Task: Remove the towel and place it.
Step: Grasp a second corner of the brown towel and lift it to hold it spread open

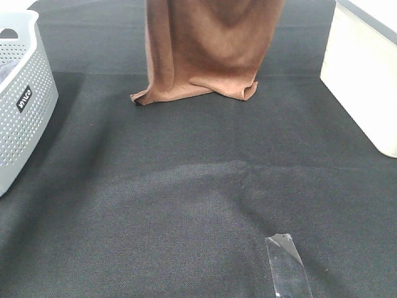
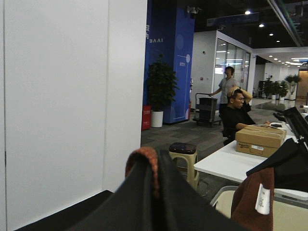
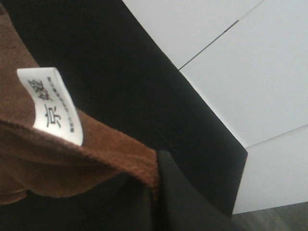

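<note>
The reddish-brown towel [image 1: 205, 49] hangs from above the exterior high view's top edge. Its lower hem rests crumpled on the black table cloth [image 1: 186, 198] at the back centre. Neither gripper shows in that view. In the left wrist view my left gripper [image 2: 155, 161] is shut on a towel edge [image 2: 143, 156], raised above the table. In the right wrist view my right gripper [image 3: 156, 187] is shut on the towel's hem [image 3: 57, 159] next to the white tag [image 3: 53, 103]. The tagged corner also shows in the left wrist view [image 2: 252, 197].
A grey perforated basket [image 1: 18, 105] stands at the left edge. A white box [image 1: 363, 74] stands at the right edge. A clear strip of tape [image 1: 286, 267] lies on the cloth near the front. A white wall panel [image 2: 57, 106] stands close behind.
</note>
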You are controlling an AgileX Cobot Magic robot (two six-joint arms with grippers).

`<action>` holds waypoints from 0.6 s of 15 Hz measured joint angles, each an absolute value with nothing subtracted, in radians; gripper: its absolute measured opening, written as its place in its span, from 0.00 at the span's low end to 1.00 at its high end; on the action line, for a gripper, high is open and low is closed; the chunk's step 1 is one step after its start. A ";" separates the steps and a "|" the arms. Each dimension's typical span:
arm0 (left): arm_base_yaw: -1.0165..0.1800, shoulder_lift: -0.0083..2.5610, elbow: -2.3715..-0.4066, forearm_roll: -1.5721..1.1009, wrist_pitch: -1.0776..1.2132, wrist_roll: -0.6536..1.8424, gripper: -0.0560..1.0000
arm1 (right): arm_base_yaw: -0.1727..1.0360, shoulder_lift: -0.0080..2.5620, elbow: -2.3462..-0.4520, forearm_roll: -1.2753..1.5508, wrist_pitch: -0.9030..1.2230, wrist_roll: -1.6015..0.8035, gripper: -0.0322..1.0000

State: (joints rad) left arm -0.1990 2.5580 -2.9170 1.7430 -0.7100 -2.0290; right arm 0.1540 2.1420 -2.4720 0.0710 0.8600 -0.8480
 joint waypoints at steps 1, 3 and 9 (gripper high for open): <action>-0.181 2.558 -2.912 1.743 -0.712 -2.067 0.05 | 0.154 2.142 -2.472 0.093 0.878 -0.855 0.03; -0.131 2.548 -2.819 1.743 -0.628 -2.062 0.05 | 0.154 2.142 -2.472 0.129 0.894 -0.855 0.03; -0.206 2.350 -2.284 1.737 -0.126 -1.755 0.05 | 0.164 2.142 -2.472 0.180 0.904 -0.855 0.03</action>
State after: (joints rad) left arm -0.2060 2.3500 -2.2840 1.7370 -0.1260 -1.7550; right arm 0.1640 2.1420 -2.4720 0.1800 0.9040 -0.8550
